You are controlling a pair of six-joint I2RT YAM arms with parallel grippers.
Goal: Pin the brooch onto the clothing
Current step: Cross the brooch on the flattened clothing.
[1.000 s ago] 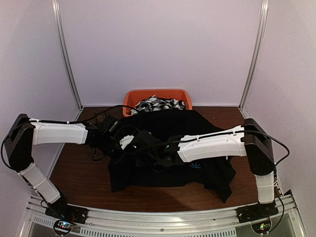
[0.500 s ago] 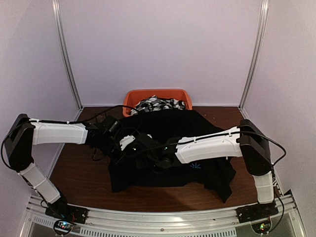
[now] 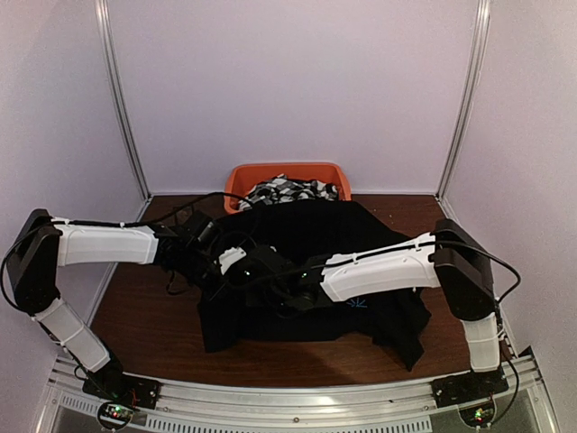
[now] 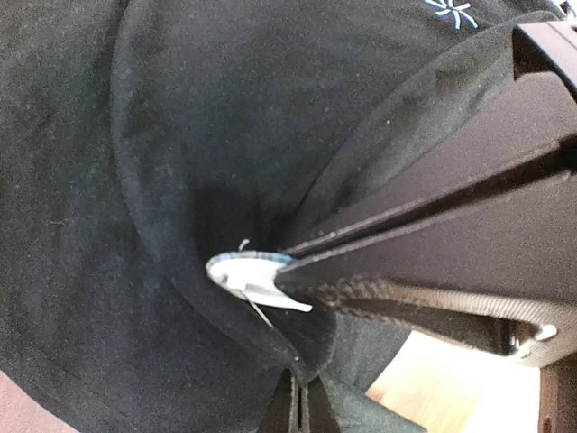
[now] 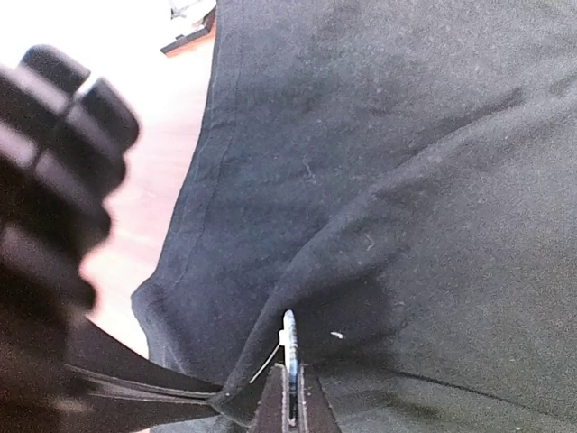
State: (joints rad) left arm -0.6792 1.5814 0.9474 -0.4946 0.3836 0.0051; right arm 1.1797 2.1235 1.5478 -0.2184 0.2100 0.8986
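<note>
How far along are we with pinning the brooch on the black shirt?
Done: the brooch is picked up, gripped by the right hand. In hand: the left hand pinches a fold of the shirt, and the brooch sits at that fold. Left: getting it pinned through and fastened; I cannot tell whether it has pierced the cloth yet.

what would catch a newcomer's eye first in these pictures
A large black shirt sprawls across the brown wooden table. Over it the right claw pinches a small round white-and-blue brooch at a fold that the left claw grips. Behind, an orange bin holds black-and-white patterned fabric.
</note>
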